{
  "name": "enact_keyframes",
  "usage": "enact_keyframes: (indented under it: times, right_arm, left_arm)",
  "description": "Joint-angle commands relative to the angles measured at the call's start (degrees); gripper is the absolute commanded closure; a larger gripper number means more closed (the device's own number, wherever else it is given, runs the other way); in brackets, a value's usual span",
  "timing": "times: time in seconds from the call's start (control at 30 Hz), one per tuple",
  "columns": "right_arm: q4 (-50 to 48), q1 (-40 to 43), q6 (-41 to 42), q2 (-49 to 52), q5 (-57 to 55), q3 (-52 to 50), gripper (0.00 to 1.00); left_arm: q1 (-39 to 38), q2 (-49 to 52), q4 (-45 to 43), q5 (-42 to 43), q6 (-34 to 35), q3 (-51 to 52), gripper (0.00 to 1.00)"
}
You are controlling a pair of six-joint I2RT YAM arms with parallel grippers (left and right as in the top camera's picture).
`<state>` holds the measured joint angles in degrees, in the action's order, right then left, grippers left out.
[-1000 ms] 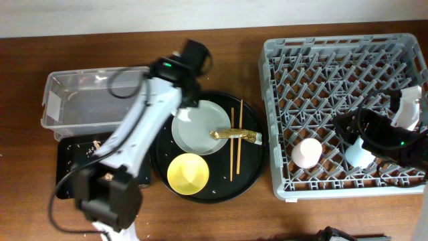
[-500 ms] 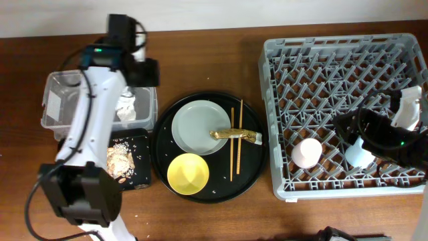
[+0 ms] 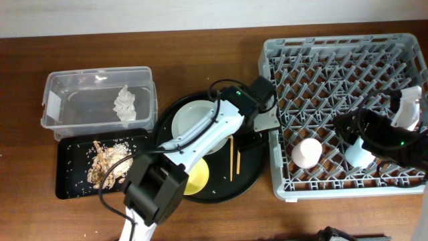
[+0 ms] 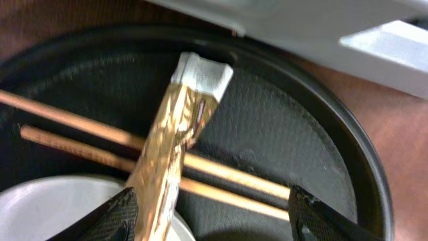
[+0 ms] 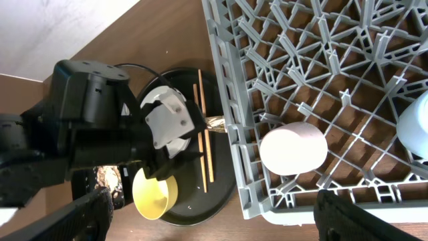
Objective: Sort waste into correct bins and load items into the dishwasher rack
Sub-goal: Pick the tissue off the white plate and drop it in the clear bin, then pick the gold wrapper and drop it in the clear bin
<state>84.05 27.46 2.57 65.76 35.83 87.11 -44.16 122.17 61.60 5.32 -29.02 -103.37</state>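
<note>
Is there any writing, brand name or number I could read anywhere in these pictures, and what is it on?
No text can be read in any view.
gold-brown wrapper: a small dark reddish print on it, too blurred to read.
clear tub: a pale patch on its left end, perhaps a label, too small to read.

This looks like a robot test bench staged as a dish-clearing station, not a lived-in kitchen. A bare brown wooden tabletop (image 3: 200, 47) stands against a plain pale wall (image 3: 134, 13). On it sit a catering-style grey dishwasher rack (image 3: 334, 60), a clear tub (image 3: 60, 100) and a shallow black tray (image 3: 70, 191) for waste. A white robot arm (image 3: 200, 137) trailing black cable reaches over them.
</note>
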Motion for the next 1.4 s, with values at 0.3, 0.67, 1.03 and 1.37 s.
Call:
enact_keyframes:
  times: [0.3,0.67,1.03,1.37]
  right_arm:
    - [0.2,0.3,-0.5,0.0,-0.5,0.4,0.04]
    - [0.2,0.3,-0.5,0.0,-0.5,0.4,0.03]
    - [0.2,0.3,-0.5,0.0,-0.5,0.4,0.03]
    - [0.6,0.3,-0.5,0.0,-0.5,0.4,0.03]
  left_arm:
    - [0.7,7.0,0.9,-10.1,7.9,-5.6,0.99]
    - [12.9,6.9,28.4,-11.5,25.2,-31.7,1.0]
    - [44.9,7.4,24.4,-7.3,36.8,-30.3,1.0]
    - [46.1,1.4,27.0,-0.2,30.6,-30.6,0.01]
